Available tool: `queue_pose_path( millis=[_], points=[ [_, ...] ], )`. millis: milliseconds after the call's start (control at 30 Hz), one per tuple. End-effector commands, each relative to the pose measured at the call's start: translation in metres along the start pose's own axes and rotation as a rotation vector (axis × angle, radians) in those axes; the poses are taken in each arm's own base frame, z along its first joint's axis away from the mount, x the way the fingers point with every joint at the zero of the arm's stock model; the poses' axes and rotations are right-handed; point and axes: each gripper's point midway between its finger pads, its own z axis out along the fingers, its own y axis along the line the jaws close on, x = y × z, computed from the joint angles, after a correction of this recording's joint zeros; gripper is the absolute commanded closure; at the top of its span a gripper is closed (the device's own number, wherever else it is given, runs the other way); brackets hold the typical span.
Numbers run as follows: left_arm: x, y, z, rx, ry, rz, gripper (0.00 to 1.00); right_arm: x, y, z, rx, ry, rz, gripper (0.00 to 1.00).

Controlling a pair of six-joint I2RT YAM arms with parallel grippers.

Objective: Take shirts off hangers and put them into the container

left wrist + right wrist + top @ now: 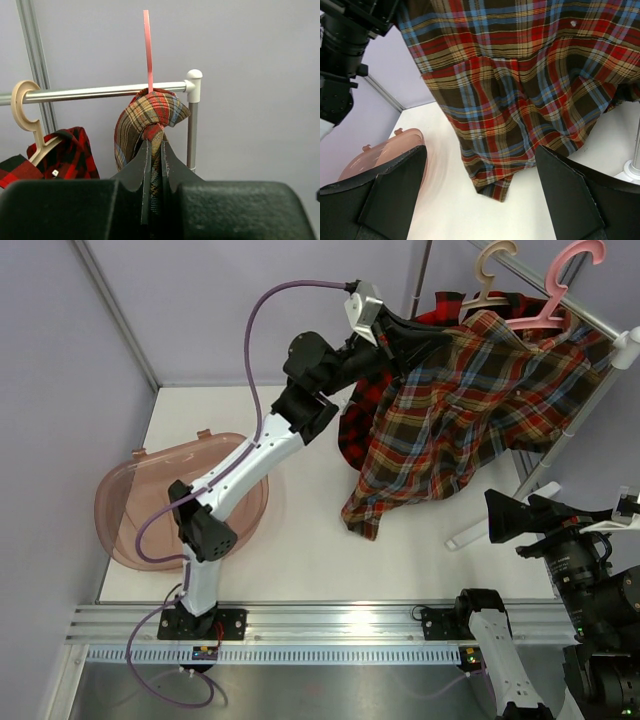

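- The container (128, 512) sits at about 9 o'clock in my overhead view, on the white desk (300, 540). It is a wide, shallow basin of see-through pinkish-brown plastic with a rounded rim, and I see no cloth in it. The left arm reaches across its right side.
- The left jaws are up at about 1 o'clock, clamped tight on a fold of the multicolour shirt (470, 410). The wrist view shows the cloth squeezed between them.
- The red-and-black shirt (357, 425) hangs behind the other one, and its bold check shows at the left edge. In the wrist view it is on the beige hanger (490, 270).
- The multicolour shirt is brown, orange-red and blue plaid. It is stretched from the jaws towards the pink hanger (565, 275) at 2 o'clock, with the hem hanging low towards the desk.
- Only the beige hanger is hooked on the grey rack pole (100, 92).
- The right jaws, at 4 o'clock, stand wide apart and hold nothing. They face the plaid hem without touching it.
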Motion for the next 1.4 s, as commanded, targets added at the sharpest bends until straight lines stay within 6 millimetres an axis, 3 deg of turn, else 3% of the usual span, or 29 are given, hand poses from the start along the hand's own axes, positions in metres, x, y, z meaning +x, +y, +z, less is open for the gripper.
queue_pose_path(
  millis=[0,67,100,133,200,300,333,367,400,433,500,567,600,667,900,1167,1367],
  points=[
    [-0.103,-0.04,-0.014,0.061,-0.23,0.153,1.0,-0.006,0.006,0.005,-0.027,-0.003,-0.022,0.01],
    [-0.08,-0.034,-0.023,0.031,-0.185,0.14,1.0,-0.006,0.007,0.005,-0.032,-0.003,-0.019,0.01],
    [-0.094,-0.039,-0.026,0.029,-0.207,0.157,1.0,-0.006,0.007,0.005,-0.033,-0.001,-0.016,0.0],
    [-0.073,-0.033,-0.031,0.006,-0.164,0.143,1.0,-0.005,0.007,0.006,-0.035,0.002,-0.017,0.01],
    [-0.069,-0.027,-0.043,-0.048,-0.145,0.163,1.0,-0.003,0.007,0.008,-0.041,0.011,-0.02,0.0],
    [-0.055,-0.021,-0.076,-0.155,-0.072,0.175,1.0,-0.002,0.009,0.016,-0.055,0.027,-0.022,0.0],
    [-0.065,-0.027,-0.091,-0.191,-0.052,0.188,1.0,-0.002,0.01,0.018,-0.065,0.028,-0.021,0.01],
    [-0.043,-0.017,-0.106,-0.257,0.0,0.166,1.0,-0.005,0.016,0.022,-0.099,0.023,-0.025,0.01],
    [-0.035,-0.016,-0.118,-0.289,0.039,0.15,1.0,-0.006,0.019,0.028,-0.115,0.029,-0.025,0.01],
    [-0.051,-0.027,-0.131,-0.304,0.026,0.152,1.0,-0.007,0.021,0.032,-0.127,0.03,-0.032,0.0],
    [-0.028,-0.026,-0.155,-0.364,0.108,0.102,1.0,-0.009,0.022,0.049,-0.15,0.047,-0.061,0.01],
    [-0.04,-0.042,-0.169,-0.362,0.106,0.072,1.0,-0.006,0.022,0.064,-0.174,0.07,-0.074,0.07],
    [-0.033,-0.045,-0.176,-0.368,0.136,0.048,1.0,-0.003,0.02,0.075,-0.172,0.09,-0.071,0.08],
    [-0.046,-0.06,-0.184,-0.346,0.122,0.019,1.0,0.003,0.023,0.089,-0.216,0.112,-0.07,0.14],
    [-0.05,-0.087,-0.189,-0.27,0.147,-0.075,1.0,0.0,0.048,0.119,-0.376,0.159,-0.029,0.21],
    [-0.036,-0.104,-0.187,-0.201,0.194,-0.164,1.0,-0.021,0.078,0.117,-0.526,0.139,-0.032,0.22],
    [-0.027,-0.11,-0.178,-0.167,0.202,-0.199,1.0,-0.012,0.077,0.135,-0.549,0.183,-0.003,0.23]
  ],
)
